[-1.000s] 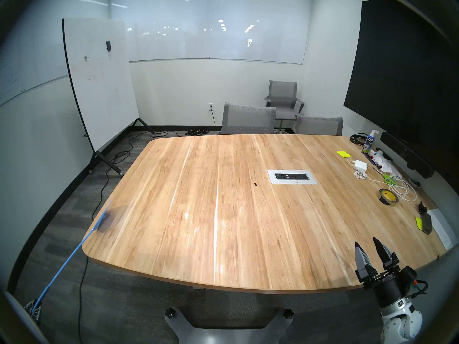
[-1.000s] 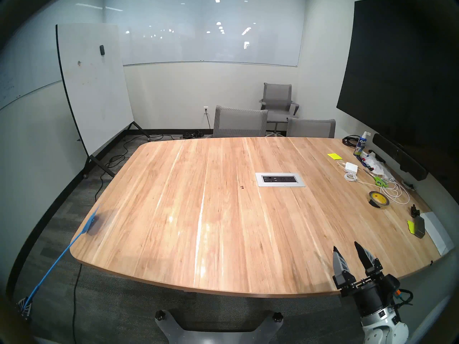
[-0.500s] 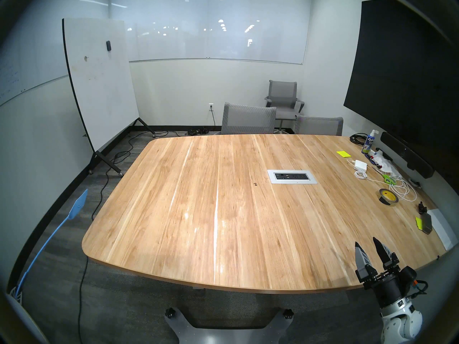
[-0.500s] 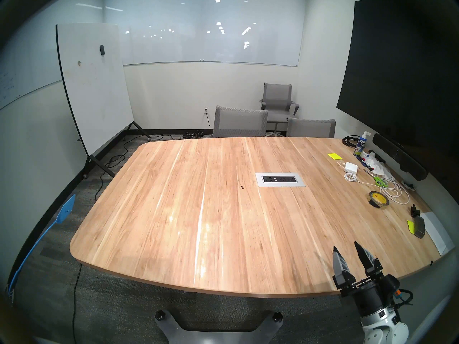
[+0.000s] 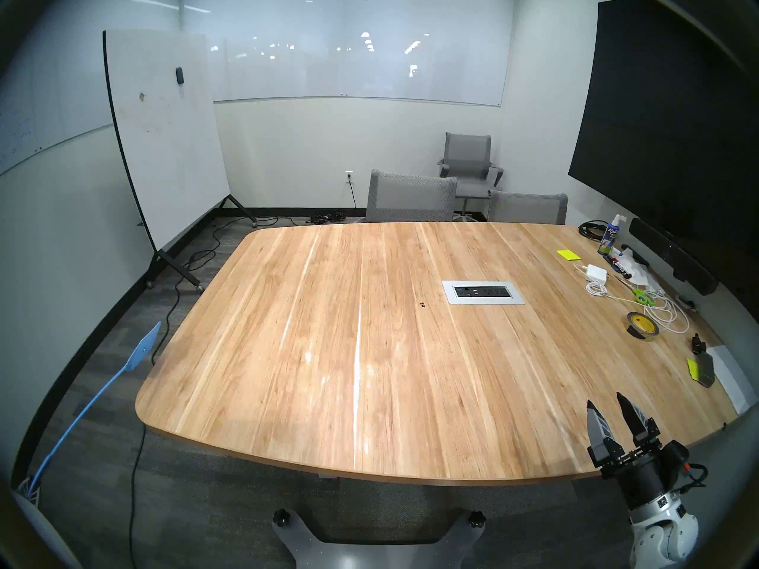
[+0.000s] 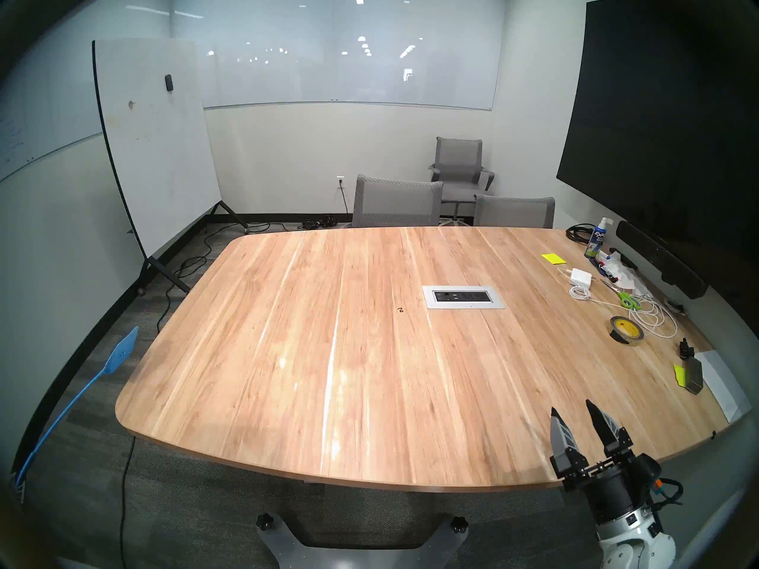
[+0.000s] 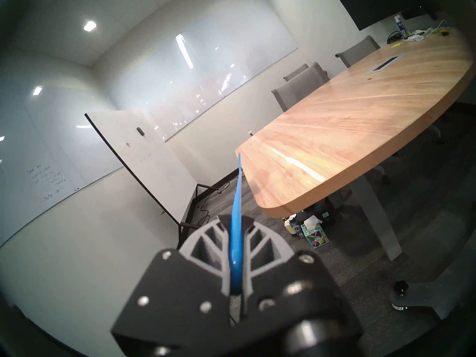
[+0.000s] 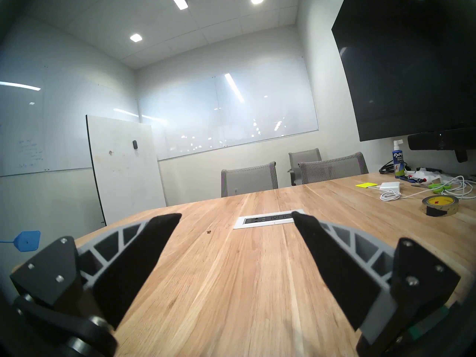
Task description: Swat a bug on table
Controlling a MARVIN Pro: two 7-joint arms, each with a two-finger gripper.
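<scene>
**Background clutter, conference room**

Right end of the tabletop: roll of tape (image 5: pixel 642 326), green-handled scissors (image 5: pixel 643 296), white power adapter (image 5: pixel 596 272) with coiled white cable (image 5: pixel 667 317), yellow sticky-note pad (image 5: pixel 568 254), Expo cleaner spray bottle (image 5: pixel 611 235), markers (image 5: pixel 621 267) just beside it, black cable coil (image 5: pixel 591 230). Grey power-outlet panel (image 5: pixel 483 292) inset mid-top. Rolling whiteboard (image 5: pixel 164 137) at left, floor cables near its base. Three grey mesh chairs (image 5: pixel 410 196) at the far side. Dark wall screen (image 5: pixel 673 120) at right, black bar speaker (image 5: pixel 673 256) below it. Tissue box (image 7: pixel 314 232) and bottles on the floor underneath.
</scene>
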